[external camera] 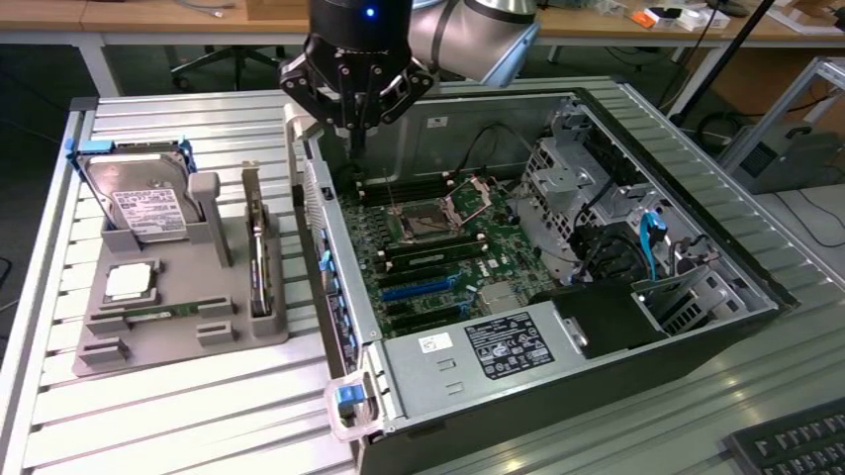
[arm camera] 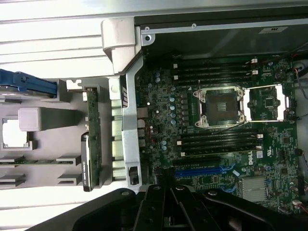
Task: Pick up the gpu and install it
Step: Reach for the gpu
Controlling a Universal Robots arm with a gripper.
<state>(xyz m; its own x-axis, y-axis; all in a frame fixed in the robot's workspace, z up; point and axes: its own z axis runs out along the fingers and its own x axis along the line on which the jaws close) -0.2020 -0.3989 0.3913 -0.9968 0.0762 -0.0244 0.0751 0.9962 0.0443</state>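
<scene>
Nothing done yet. Gpu (external camera: 255,247) stands on edge in grey holder (external camera: 145,346) on worktop (external camera: 158,416), just beside case (external camera: 739,267). Gripper (external camera: 354,148) clenched, empty, hovers over case wall. Blue slots (external camera: 416,287) bare. Pick and install both left.

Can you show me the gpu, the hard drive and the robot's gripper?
gpu (external camera: 259,259): exterior view, on its top edge, midway along.
hard drive (external camera: 149,210): exterior view, on its white label.
gripper (external camera: 355,146): exterior view, between its shut fingertips.
</scene>
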